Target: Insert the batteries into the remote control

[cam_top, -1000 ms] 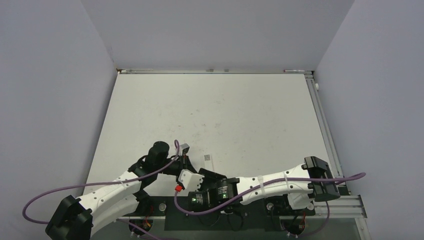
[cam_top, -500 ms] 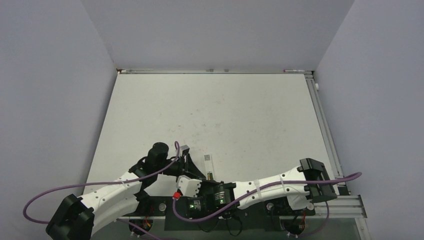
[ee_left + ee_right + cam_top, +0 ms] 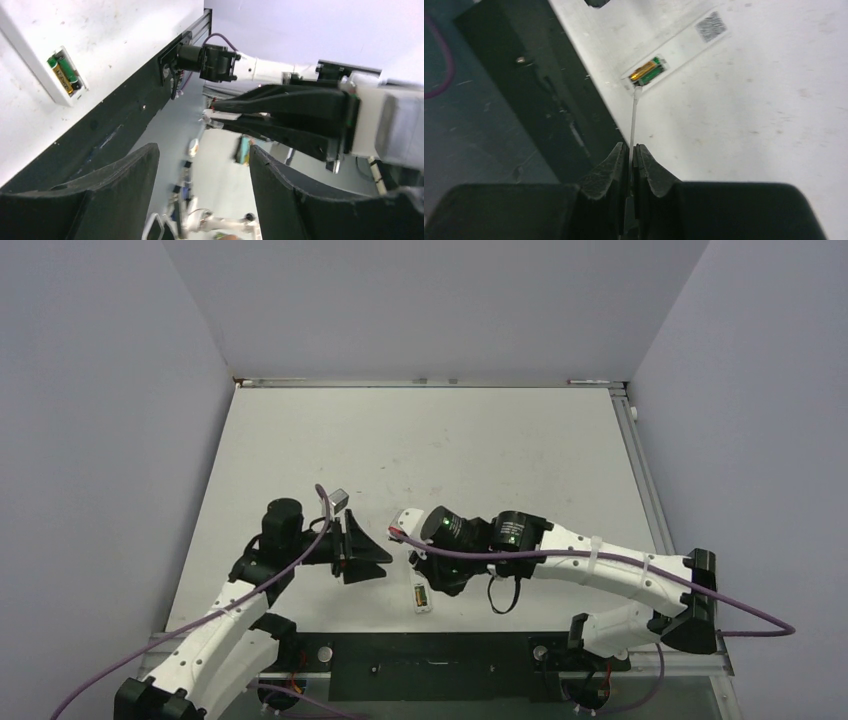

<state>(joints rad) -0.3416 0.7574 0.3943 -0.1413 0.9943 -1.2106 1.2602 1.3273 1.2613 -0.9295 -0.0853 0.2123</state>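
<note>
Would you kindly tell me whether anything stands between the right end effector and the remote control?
Nothing separate does. The right end effector grips a thin white strip whose tip is in the air well above the remote control with its seated batteries.

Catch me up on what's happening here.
The remote control lies near the table's front edge, with both batteries seated in its open back. The right hand is pinched shut on a thin white strip, possibly the battery cover, with its tip in the air well above the battery end. The left hand hovers open and empty nearby.
</note>
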